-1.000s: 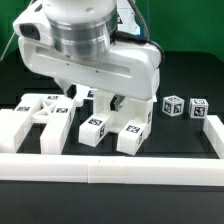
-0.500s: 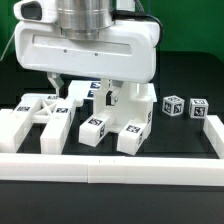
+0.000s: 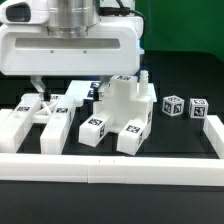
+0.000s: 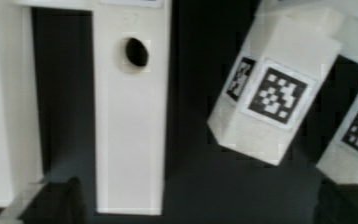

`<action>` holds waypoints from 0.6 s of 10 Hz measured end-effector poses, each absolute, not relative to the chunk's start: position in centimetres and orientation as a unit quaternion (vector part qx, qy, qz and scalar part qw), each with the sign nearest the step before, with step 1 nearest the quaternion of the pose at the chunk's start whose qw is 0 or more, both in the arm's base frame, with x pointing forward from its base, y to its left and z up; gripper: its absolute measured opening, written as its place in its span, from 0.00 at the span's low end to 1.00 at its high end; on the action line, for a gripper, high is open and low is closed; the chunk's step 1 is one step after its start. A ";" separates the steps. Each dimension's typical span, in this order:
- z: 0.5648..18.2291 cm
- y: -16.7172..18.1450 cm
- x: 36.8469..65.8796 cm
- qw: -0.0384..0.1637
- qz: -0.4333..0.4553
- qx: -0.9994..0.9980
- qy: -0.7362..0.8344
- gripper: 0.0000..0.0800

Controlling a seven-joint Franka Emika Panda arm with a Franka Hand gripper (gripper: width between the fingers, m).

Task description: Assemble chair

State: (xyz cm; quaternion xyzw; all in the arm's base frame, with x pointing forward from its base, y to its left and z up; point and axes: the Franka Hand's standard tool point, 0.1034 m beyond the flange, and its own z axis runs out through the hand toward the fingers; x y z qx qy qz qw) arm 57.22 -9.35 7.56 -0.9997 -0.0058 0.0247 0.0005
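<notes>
The gripper (image 3: 67, 86) hung with jaws spread wide, gripping nothing, directly above the slotted panel (image 3: 40, 112) at the tabletop's (image 3: 185, 140) near edge, exterior view's left. The joined chair block (image 3: 125, 105) stood just beside it, with 2 small cubes (image 3: 172, 105) farther right.

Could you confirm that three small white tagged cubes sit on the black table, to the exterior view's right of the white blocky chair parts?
Not three: the exterior view shows two small white tagged cubes on the black table, to that view's right of the white blocky chair parts.
</notes>
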 end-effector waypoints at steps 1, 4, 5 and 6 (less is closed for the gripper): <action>7.5 -9.3 57.2 0.000 0.025 -1.000 -0.006 0.81; 6.5 -11.1 57.4 0.010 0.037 -0.996 -0.079 0.81; 6.0 -11.7 57.5 0.006 0.032 -0.996 -0.085 0.81; 5.6 -12.0 57.5 0.004 0.032 -0.996 -0.084 0.81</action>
